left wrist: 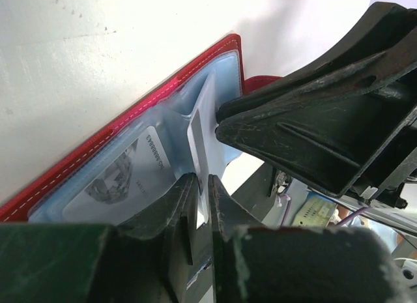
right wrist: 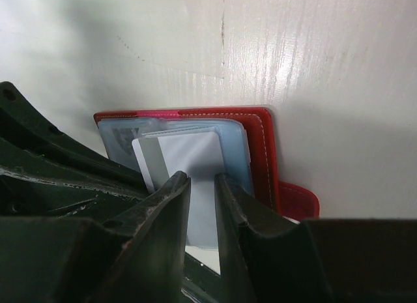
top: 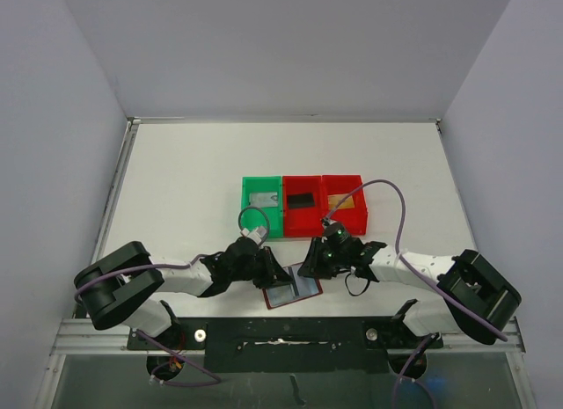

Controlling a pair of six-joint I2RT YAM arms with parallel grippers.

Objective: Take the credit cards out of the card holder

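The dark red card holder (top: pixel 297 294) lies open on the table between both grippers, pale blue-grey pockets up. My left gripper (top: pixel 274 277) is shut on the edge of a white credit card. A printed card (left wrist: pixel 120 179) sits inside a pocket. My right gripper (top: pixel 310 270) is at the holder (right wrist: pixel 260 153), jaws a narrow gap apart (right wrist: pixel 201 178), over the same white credit card with a grey stripe (right wrist: pixel 189 156) that sticks partly out of a pocket. The card's face shows through the gap.
Behind the holder stand three small bins in a row: a green bin (top: pixel 247 198) with a silver-grey card, a red bin (top: pixel 302 223) with a black card, and a red bin (top: pixel 360 217) with a gold-orange card. Walls enclose the table's sides and back.
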